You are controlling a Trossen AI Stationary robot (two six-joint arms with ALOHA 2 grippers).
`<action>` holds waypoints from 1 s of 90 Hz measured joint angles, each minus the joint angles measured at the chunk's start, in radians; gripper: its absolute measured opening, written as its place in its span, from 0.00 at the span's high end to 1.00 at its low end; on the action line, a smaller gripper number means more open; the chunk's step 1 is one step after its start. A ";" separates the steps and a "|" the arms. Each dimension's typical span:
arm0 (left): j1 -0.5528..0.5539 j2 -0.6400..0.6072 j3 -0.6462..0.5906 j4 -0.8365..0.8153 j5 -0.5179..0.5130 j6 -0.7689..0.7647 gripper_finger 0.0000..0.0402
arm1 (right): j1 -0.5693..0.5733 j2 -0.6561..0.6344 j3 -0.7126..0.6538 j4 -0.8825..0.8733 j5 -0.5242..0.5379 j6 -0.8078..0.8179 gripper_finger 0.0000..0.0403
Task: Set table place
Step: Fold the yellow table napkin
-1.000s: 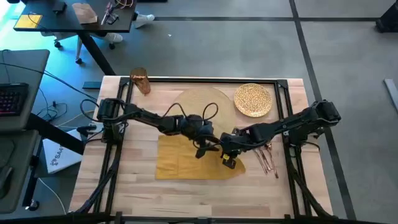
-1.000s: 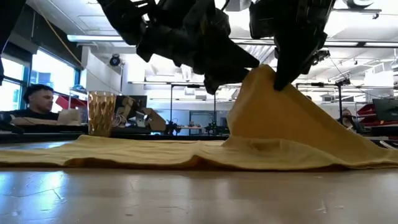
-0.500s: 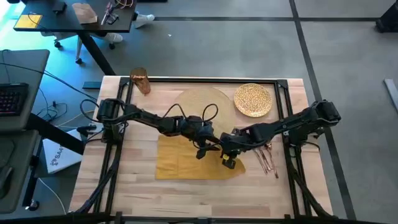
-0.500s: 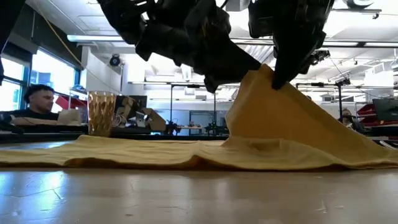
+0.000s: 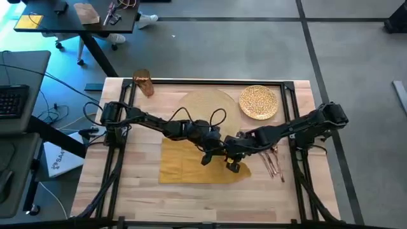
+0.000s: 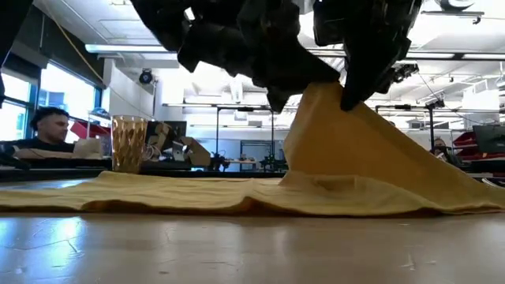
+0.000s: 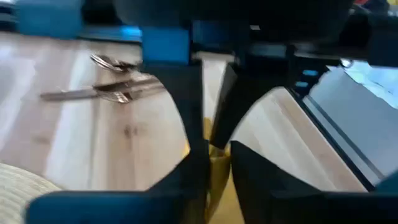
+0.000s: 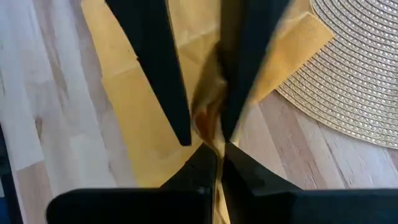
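Observation:
The yellow napkin (image 5: pixel 184 166) lies spread on the wooden table (image 5: pixel 140 191), its far edge over the round woven placemat (image 5: pixel 203 105). One part is pulled up into a peak (image 6: pixel 325 99). My left gripper (image 5: pixel 213 152) and my right gripper (image 5: pixel 230 155) meet at that peak, tip to tip, the right shut on cloth, the left still open around it. The gold speckled plate (image 5: pixel 259 102) stands at the far right and the amber cup (image 5: pixel 144 83) at the far left corner. The copper cutlery (image 5: pixel 275 162) lies to the right of the napkin. My left gripper has the raised bunch of napkin (image 7: pixel 212 171) between its two open fingers, slanting down from the table's left. The cloth is gathered, several layers. It stands lifted at the peak, the rest lying on the table. My right gripper pinches the same gathered peak (image 8: pixel 208 121) between its two fingers, slanting down from the table's right, opposite the left fingers (image 8: pixel 155 74). From the hold the napkin slopes down as a taut tent (image 6: pixel 371 158), and its edges rest on the table.
Black rails (image 5: pixel 294 127) frame the tabletop on all sides. Bare wood shows at the near edge (image 5: pixel 210 203) and to the left of the napkin. A person (image 6: pixel 43 130) sits beyond the table's far left, away from the arms.
The napkin's peak has risen a little with my right gripper, and the cloth slope below it is drawn steeper. My left gripper has edged toward the right gripper, up against the peak. The rest of the napkin has stayed flat.

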 joint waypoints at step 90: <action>0.002 -0.057 0.002 -0.246 -0.015 0.081 1.00 | 0.143 -0.059 -0.242 0.030 0.032 0.361 0.49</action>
